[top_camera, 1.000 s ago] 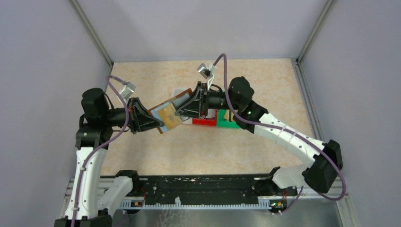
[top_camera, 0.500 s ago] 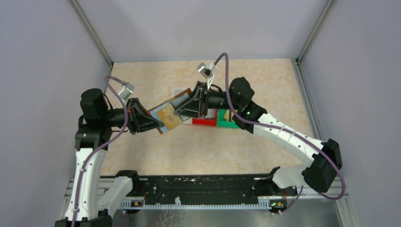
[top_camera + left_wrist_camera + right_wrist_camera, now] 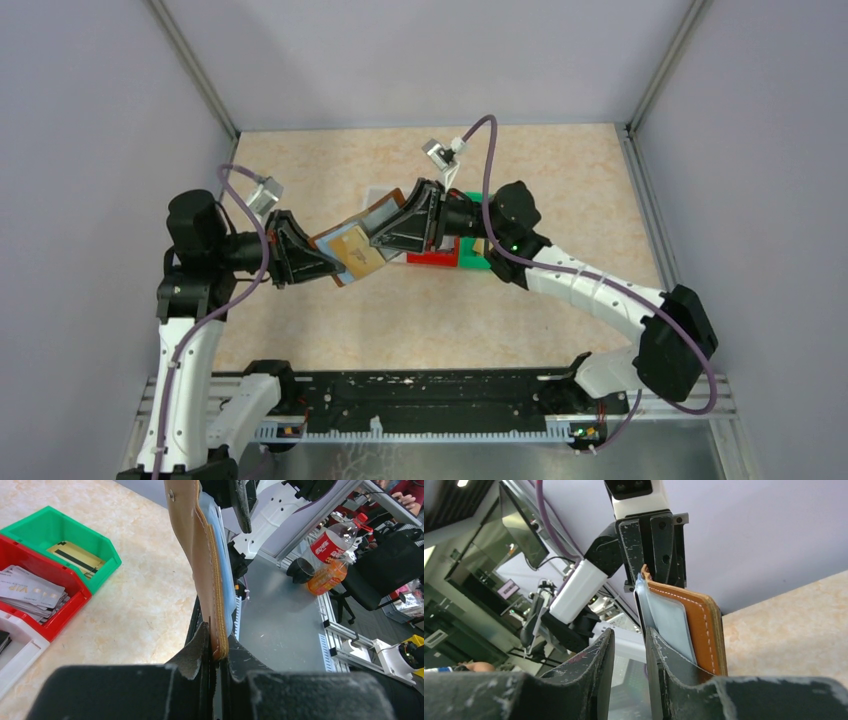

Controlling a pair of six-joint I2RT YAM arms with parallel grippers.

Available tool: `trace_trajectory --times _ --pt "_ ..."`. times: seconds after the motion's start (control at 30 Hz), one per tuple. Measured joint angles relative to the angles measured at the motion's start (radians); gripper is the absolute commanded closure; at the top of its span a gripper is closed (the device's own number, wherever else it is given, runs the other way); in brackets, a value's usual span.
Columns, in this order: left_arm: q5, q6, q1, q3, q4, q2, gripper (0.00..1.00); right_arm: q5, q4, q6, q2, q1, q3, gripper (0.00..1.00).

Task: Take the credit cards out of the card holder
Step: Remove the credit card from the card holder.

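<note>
**Card holder**: brown leather-look, bluish sleeves inside, held in the air above the table. One edge was clamped tight in the left gripper.

**Gold card**: showed at the holder's near end, between the two grippers.

**Right gripper**: jaws narrowly parted, nothing seen between them (holder just beside one finger).

**Green bin**: held a striped gold card.

**Red bin**: held silvery cards.

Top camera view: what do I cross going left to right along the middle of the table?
From the left: left gripper → brown card holder → red bin → green bin.
</note>
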Motion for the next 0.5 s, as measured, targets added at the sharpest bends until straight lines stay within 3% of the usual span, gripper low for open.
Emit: trace_trajectory --times 0.2,0.4,0.5 --pt "0.005 0.0 0.0 0.0 0.0 -0.002 1.0 0.003 0.052 0.032 0.007 0.0 -0.019 0.78" --pt "0.001 -0.001 0.0 0.0 -0.011 -0.002 1.0 0.166 -0.201 -0.188 -0.029 0.048 0.019 0.73" --pt "-0.001 -0.001 0.0 0.0 -0.011 -0.002 1.0 0.244 -0.273 -0.265 -0.045 0.078 0.031 0.6"
